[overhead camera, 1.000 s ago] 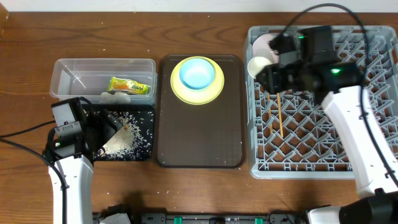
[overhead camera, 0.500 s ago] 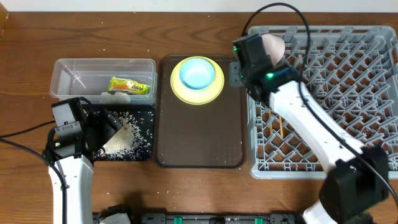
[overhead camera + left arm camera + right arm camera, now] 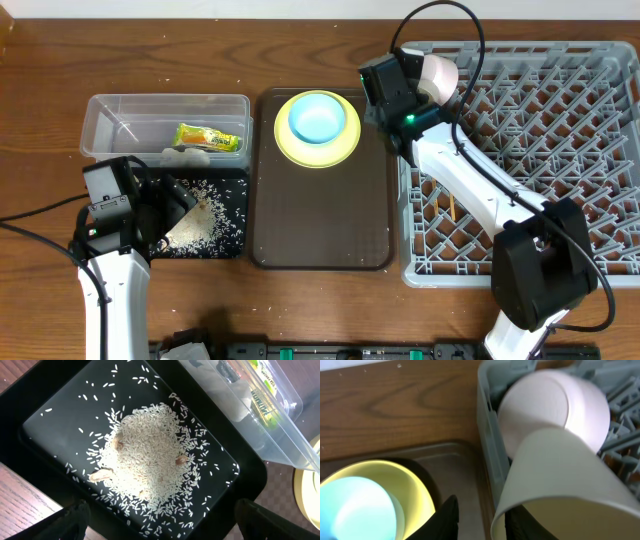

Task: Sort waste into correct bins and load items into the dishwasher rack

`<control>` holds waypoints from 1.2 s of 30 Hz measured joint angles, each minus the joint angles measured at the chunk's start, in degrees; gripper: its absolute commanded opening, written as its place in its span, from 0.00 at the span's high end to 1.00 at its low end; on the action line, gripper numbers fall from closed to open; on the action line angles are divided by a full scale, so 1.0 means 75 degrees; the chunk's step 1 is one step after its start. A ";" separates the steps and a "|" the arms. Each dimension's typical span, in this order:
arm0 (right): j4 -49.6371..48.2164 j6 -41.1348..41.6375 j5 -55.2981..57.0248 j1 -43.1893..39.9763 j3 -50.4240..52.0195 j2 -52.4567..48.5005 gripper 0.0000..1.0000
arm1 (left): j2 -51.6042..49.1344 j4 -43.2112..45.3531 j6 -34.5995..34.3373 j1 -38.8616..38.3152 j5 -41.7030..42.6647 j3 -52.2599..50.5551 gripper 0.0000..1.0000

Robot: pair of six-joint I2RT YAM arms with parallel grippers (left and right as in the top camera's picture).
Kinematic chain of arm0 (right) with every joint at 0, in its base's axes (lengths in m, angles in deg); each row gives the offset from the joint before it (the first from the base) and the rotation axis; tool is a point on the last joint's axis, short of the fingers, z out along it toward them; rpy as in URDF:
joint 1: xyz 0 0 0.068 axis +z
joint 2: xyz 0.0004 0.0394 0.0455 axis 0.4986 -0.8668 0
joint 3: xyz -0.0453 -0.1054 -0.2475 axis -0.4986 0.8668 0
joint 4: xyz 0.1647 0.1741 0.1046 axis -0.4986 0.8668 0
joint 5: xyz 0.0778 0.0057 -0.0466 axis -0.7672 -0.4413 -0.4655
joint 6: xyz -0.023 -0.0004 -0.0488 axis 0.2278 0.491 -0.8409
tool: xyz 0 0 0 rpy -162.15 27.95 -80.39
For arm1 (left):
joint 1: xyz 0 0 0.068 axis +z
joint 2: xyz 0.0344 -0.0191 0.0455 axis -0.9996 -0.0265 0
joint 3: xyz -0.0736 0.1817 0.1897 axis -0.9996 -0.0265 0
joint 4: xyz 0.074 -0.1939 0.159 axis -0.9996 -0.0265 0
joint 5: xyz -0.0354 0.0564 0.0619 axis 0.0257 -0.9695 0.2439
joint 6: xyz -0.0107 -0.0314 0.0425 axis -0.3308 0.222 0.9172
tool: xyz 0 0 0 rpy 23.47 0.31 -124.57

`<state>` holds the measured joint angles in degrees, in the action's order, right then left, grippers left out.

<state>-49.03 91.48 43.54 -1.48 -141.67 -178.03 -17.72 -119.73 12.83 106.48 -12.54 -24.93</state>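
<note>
at the dishwasher rack's (image 3: 520, 240) left edge your right hand (image 3: 477, 517) has the small white cup (image 3: 555, 475) at its fingers, grip unclear; well left of the rack, your left hand (image 3: 165, 515) is spread wide, empty.

Wood-grain table (image 3: 300, 300), matt; clear plastic tub (image 3: 120, 125); glossy black tray (image 3: 60, 435); grey plastic rack (image 3: 580, 200); smooth white cup (image 3: 555, 470).

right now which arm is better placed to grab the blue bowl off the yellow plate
Right. The right pincer hangs mostly closed between the blue bowl and the rack. The left pincer is over the rice in the black tray, farther off.
</note>
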 measured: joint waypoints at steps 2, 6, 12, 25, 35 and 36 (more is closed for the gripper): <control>-0.0029 -0.0093 0.0026 0.0000 0.0000 0.0000 0.79 | 0.0000 0.0000 -0.0003 0.0000 0.0000 0.0000 0.05; 0.0009 -0.0251 0.0035 0.0000 0.0000 0.0000 0.84 | 0.0000 0.0000 0.0000 0.0000 0.0000 0.0000 0.05; 0.0137 -0.0425 0.0085 0.0000 0.0000 0.0000 0.82 | 0.0000 0.0000 0.0000 0.0000 0.0000 0.0000 0.05; 0.0318 -0.0493 0.0350 -0.0009 0.0003 0.0000 0.86 | 0.0000 0.0000 0.0000 0.0000 0.0000 0.0000 0.05; 0.1326 -0.0554 0.1419 -0.0017 0.0017 0.0052 0.87 | 0.0000 0.0000 0.0000 0.0000 0.0000 0.0000 0.05; 0.1443 -0.0554 0.1466 -0.0017 0.0029 0.0099 0.87 | 0.0000 0.0000 -0.0003 0.0000 0.0000 0.0000 0.05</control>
<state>-38.21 87.33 54.54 -1.62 -141.45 -177.28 -17.72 -119.73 12.81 106.48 -12.54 -24.93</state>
